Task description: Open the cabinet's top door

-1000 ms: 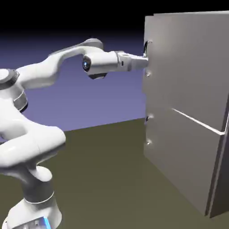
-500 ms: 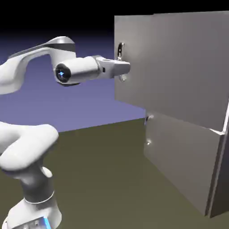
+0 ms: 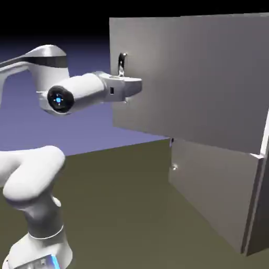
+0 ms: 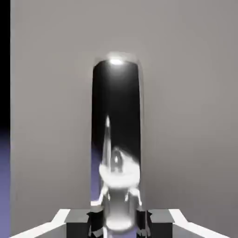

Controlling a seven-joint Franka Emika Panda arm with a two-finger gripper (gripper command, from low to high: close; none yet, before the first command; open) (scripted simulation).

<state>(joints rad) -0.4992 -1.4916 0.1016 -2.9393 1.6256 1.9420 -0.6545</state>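
The grey cabinet (image 3: 258, 205) stands at the exterior view's right. Its top door (image 3: 199, 79) is swung well out toward the left, away from the cabinet body. The short dark vertical handle (image 3: 122, 62) sits near the door's free left edge. My gripper (image 3: 134, 86) is shut on the lower part of that handle. In the hand view the handle (image 4: 116, 116) rises as a dark glossy bar between my fingertips (image 4: 160, 217), with the flat door panel (image 4: 186, 116) filling the picture behind it. The shorter lower door (image 3: 210, 189) stays flush with the cabinet.
The olive floor (image 3: 121, 210) stretches between the robot's base (image 3: 37, 231) and the cabinet. My arm's elbow (image 3: 50, 55) is folded back at upper left. The lower door's small handle (image 3: 173, 167) shows at its left edge.
The top door has swung steadily open, its free edge moving left from the cabinet front. My gripper travelled left with the handle and the arm folded back.
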